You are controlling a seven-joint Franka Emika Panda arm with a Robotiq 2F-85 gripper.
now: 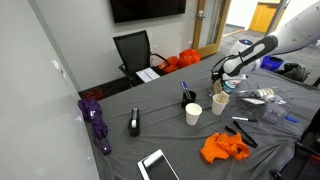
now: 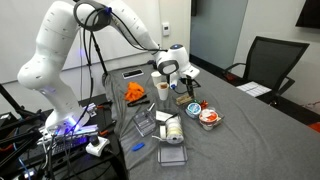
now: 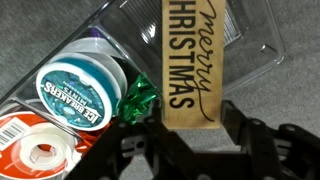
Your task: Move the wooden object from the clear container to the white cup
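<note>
Over the grey table point(image 3: 300, 95), wooden object point(image 3: 191, 60) sits within claw point(image 3: 190, 140).

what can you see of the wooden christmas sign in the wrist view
The wooden sign is a flat, rectangular slat of pale tan wood, printed in black with "merry CHRISTMAS" along its length. It runs top to bottom in the wrist view, its lower end between the fingers of the gripper, which is partly open.
</note>
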